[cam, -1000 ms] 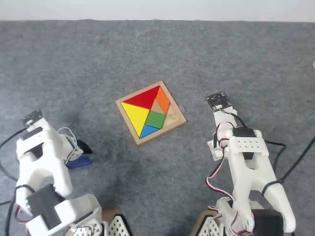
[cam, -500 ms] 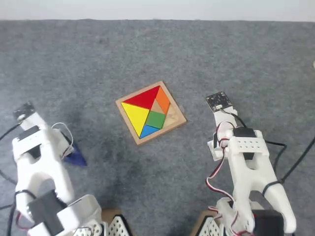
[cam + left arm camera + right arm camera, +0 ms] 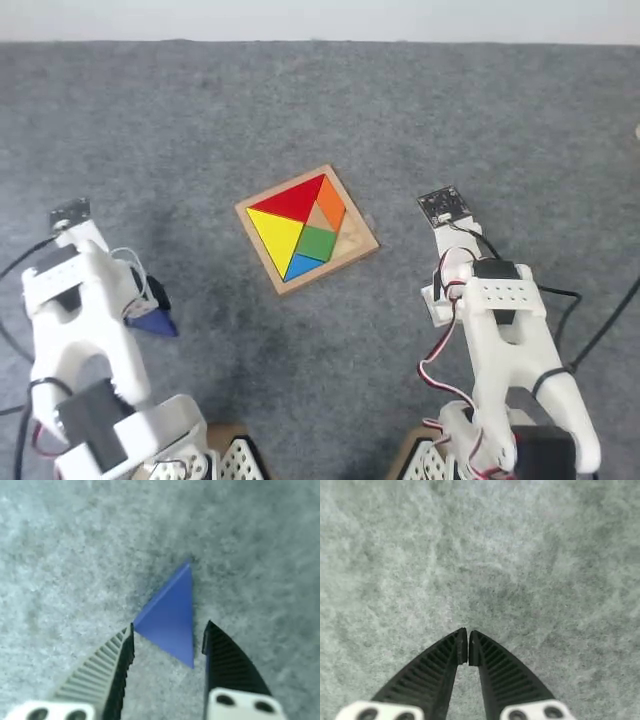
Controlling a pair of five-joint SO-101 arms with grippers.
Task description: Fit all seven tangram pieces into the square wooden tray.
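Note:
The square wooden tray (image 3: 356, 246) lies turned like a diamond mid-table. It holds a red triangle (image 3: 292, 201), a yellow triangle (image 3: 274, 236), an orange piece (image 3: 332, 214), a green piece (image 3: 318, 243) and a light blue piece (image 3: 302, 266); its right corner shows bare wood. A dark blue triangle (image 3: 155, 322) (image 3: 170, 615) lies flat on the carpet far left of the tray. My left gripper (image 3: 168, 630) (image 3: 152, 308) is open, with a finger on each side of that triangle's near end. My right gripper (image 3: 468, 647) is shut with nothing in it, just above bare carpet to the right of the tray.
Grey carpet (image 3: 300, 110) covers the table, with open room behind the tray and between the arms. Both arm bases stand at the front edge. Cables (image 3: 580, 320) trail beside the right arm and at the far left.
The left arm shifted slightly and rose a little over the dark blue triangle, which stays in about the same spot. The right arm has not moved.

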